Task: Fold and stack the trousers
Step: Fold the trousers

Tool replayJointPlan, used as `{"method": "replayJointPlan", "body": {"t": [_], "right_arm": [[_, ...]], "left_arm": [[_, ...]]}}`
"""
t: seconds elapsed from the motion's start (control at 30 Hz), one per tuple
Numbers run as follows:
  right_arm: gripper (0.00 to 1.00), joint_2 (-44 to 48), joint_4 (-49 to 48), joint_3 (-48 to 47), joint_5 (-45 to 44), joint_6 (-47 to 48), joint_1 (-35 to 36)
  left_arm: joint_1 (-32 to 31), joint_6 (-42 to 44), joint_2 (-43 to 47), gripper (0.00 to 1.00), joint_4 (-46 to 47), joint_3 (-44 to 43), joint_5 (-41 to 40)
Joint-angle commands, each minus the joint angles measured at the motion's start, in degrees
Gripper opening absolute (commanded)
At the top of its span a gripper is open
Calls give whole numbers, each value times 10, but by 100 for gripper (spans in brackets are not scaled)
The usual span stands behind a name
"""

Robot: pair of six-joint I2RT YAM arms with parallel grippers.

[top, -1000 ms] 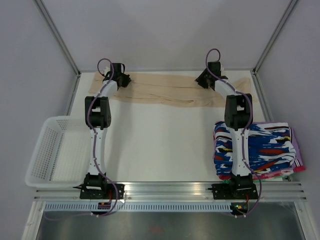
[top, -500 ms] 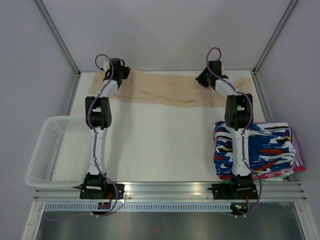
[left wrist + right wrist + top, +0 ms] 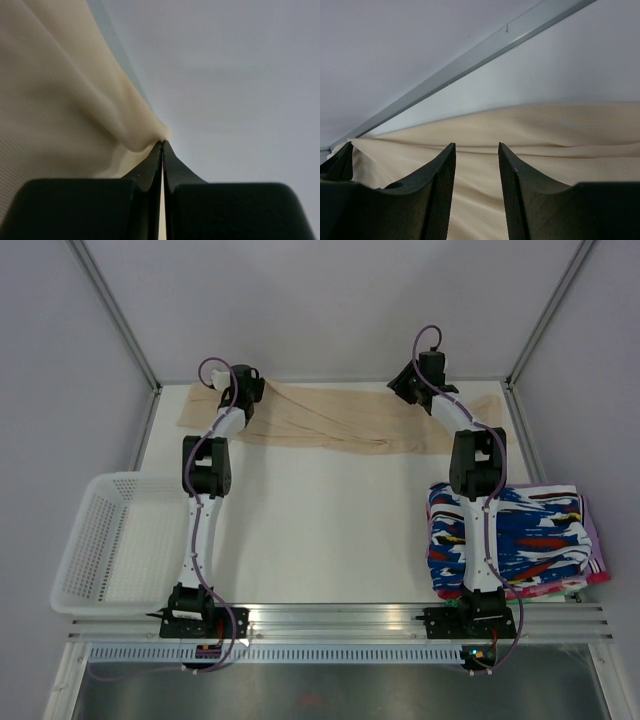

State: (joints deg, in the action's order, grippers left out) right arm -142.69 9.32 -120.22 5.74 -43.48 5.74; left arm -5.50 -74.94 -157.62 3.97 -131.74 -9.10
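Trousers (image 3: 340,425): plain beige, thin, creased, laid lengthwise along far edge of table (image 3: 320,530). Left hand (image 3: 162,145) pinched tight on fabric fold. Right hand (image 3: 476,150) parted over cloth, gripping nothing.

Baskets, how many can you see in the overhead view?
1: a white mesh basket at the table's left edge, beside the left arm. No other shows.

No writing, label, brand mark or number can be read anywhere. The beige trousers (image 3: 340,425) are plain. The white basket (image 3: 110,540) is unmarked. The stack of patterned clothes (image 3: 530,540) shows only coloured shapes. Small marks at the arm bases (image 3: 205,618) are too small to read.
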Motion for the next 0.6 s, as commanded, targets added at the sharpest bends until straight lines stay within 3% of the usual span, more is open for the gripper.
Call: {"method": "replayJointPlan", "body": {"t": [0.0,0.2,0.37,0.47,0.5,0.57], "right_arm": [[46,8,-15,-25,15,14,-2],[47,1,26,-23,25,29,-1],[48,4,144,-22,-54,-25,-2],[50,10,148,-2,-54,-54,-1],[51,10,144,2,-69,-58,-1],[51,4,140,-3,-75,-58,-2]], "left_arm": [[1,-21,0,3,-2,-33,-43],[6,-21,-2,4,12,-33,-47],[8,-15,6,4,-1,-33,-58],[13,-18,9,12,-12,-30,-46],[15,-19,8,21,-15,-30,-39],[22,-14,13,30,-19,-30,-7]]}}
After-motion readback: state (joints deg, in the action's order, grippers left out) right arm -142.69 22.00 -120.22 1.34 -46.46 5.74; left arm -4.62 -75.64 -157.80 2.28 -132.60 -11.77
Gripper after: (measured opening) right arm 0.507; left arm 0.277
